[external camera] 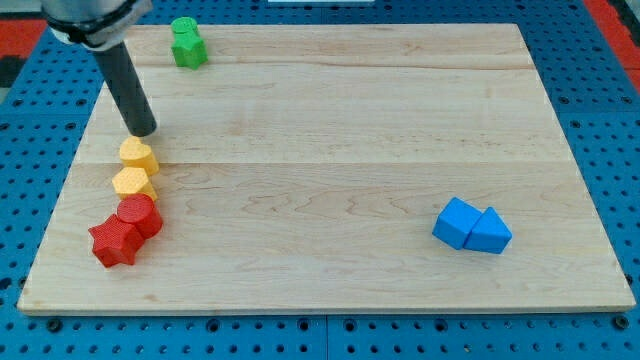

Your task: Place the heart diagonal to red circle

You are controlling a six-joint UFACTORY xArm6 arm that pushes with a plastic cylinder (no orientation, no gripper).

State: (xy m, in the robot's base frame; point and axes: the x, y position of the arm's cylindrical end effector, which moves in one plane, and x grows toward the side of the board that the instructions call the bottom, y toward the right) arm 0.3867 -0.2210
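Two yellow wooden blocks, the upper yellow heart and a lower yellow block, are stacked against the red circle. My tip, holding nothing, is just above the heart; a downward push could jam all three and displace the red star.

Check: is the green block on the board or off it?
On. The green block sits wholly on the wooden board, near its top-left corner, just inside the top edge.

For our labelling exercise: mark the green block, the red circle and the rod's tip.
green block (187, 43), camera view, its top face
red circle (137, 213), camera view, its top face
my tip (145, 131), camera view, the rod's very end
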